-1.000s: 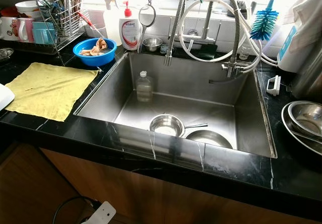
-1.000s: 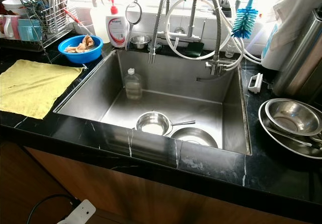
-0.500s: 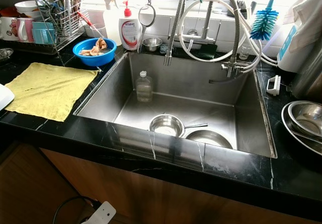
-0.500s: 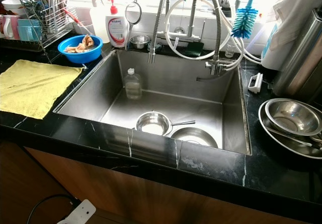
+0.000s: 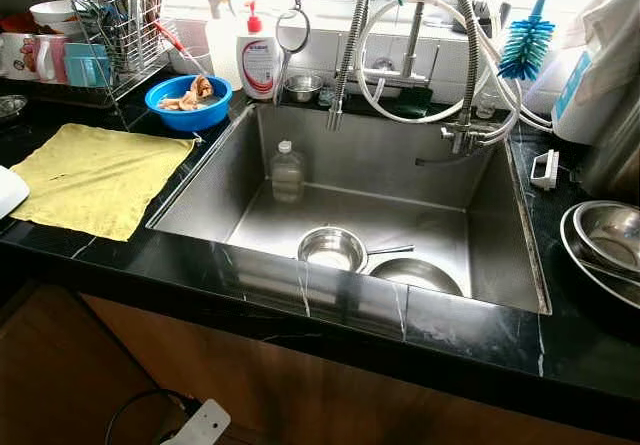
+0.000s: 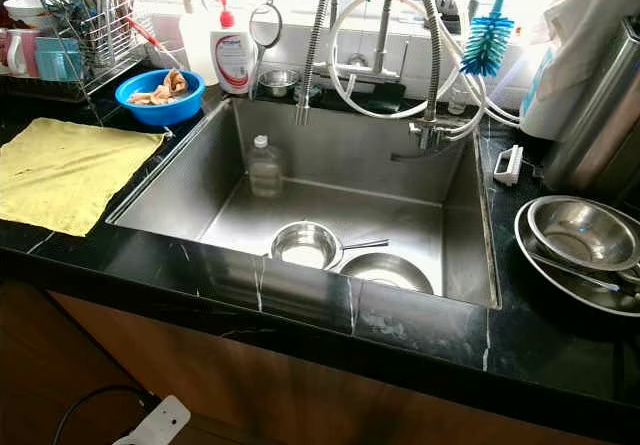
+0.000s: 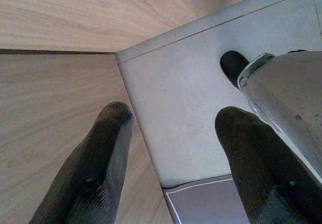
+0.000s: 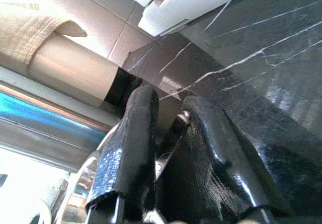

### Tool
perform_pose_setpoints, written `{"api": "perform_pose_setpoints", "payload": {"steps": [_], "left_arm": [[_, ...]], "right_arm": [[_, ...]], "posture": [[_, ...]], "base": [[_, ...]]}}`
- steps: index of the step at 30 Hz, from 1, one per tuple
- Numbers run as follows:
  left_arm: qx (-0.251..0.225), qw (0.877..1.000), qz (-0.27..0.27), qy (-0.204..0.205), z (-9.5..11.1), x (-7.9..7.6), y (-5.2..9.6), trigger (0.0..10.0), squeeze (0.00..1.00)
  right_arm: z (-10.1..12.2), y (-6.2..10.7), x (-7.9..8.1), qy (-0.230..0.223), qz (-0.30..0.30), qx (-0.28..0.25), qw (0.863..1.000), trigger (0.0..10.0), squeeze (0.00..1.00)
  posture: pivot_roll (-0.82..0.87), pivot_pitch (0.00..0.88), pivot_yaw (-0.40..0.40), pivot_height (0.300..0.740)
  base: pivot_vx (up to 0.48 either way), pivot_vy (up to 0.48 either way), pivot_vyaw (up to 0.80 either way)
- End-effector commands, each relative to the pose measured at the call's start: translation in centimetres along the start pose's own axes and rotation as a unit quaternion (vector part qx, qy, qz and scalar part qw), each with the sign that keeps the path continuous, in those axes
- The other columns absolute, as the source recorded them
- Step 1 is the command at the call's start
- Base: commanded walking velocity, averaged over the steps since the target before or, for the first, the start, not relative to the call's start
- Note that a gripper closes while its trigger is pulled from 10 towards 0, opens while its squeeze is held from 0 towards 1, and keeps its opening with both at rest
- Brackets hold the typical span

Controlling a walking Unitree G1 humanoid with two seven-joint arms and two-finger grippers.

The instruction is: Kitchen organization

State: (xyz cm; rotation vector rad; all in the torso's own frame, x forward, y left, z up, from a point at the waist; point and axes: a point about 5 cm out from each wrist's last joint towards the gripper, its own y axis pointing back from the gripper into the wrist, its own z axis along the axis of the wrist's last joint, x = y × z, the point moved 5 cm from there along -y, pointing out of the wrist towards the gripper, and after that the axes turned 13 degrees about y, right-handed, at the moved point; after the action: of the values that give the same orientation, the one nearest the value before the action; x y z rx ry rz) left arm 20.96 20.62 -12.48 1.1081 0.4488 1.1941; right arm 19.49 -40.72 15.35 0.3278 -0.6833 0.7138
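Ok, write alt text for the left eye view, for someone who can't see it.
A steel sink set in a black marble counter holds a small saucepan, a round lid and a clear bottle. To its left lie a yellow cloth and a blue bowl; steel bowls sit to its right.

steel bowls: cut off at the picture's right edge
dish rack: cropped at the top-left corner

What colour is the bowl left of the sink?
Blue; the bowl shows best in the left eye view.
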Motion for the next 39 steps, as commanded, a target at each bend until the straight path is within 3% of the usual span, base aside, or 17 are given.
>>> {"api": "perform_pose_setpoints", "payload": {"steps": [1, 19, 23, 32, 39], "left_arm": [[-0.001, 1.0, 0.005, 0.004, 0.1, 0.3, 0.0, 10.0, 0.0], [-0.003, 1.0, 0.009, 0.003, 0.1, 0.5, 0.0, 10.0, 0.0], [-0.003, 1.0, 0.01, 0.002, 0.2, 0.5, 0.0, 10.0, 0.0], [-0.004, 1.0, 0.01, 0.002, 0.2, 0.4, 0.0, 10.0, 0.0], [-0.006, 1.0, 0.009, 0.006, 0.3, 0.3, 0.0, 10.0, 0.0]], "right_arm": [[-0.2, 0.0, -0.1, 0.005, -0.005, 0.003, 1.0, 0.0, 0.0], [-0.2, -0.1, 1.0, -0.003, 0.015, 0.001, 1.0, 0.0, 0.0], [0.0, -0.1, 2.4, -0.007, 0.038, -0.002, 0.999, 0.0, 0.0], [-0.4, 0.7, 7.5, -0.013, 0.123, 0.016, 0.992, 0.0, 0.0], [-0.2, 1.0, 9.9, -0.014, 0.154, 0.018, 0.988, 0.0, 0.0]], "posture": [[-0.04, 0.0, -0.025, 0.74], [-0.04, 0.0, -0.024, 0.74], [-0.04, 0.0, -0.023, 0.74], [-0.05, 0.0, -0.021, 0.74], [-0.04, 0.0, -0.027, 0.74]], "base": [[0.0, 0.0, 0.0], [0.0, 0.0, 0.0], [0.0, 0.0, 0.0], [0.0, 0.0, 0.0], [0.0, 0.0, 0.0]]}}
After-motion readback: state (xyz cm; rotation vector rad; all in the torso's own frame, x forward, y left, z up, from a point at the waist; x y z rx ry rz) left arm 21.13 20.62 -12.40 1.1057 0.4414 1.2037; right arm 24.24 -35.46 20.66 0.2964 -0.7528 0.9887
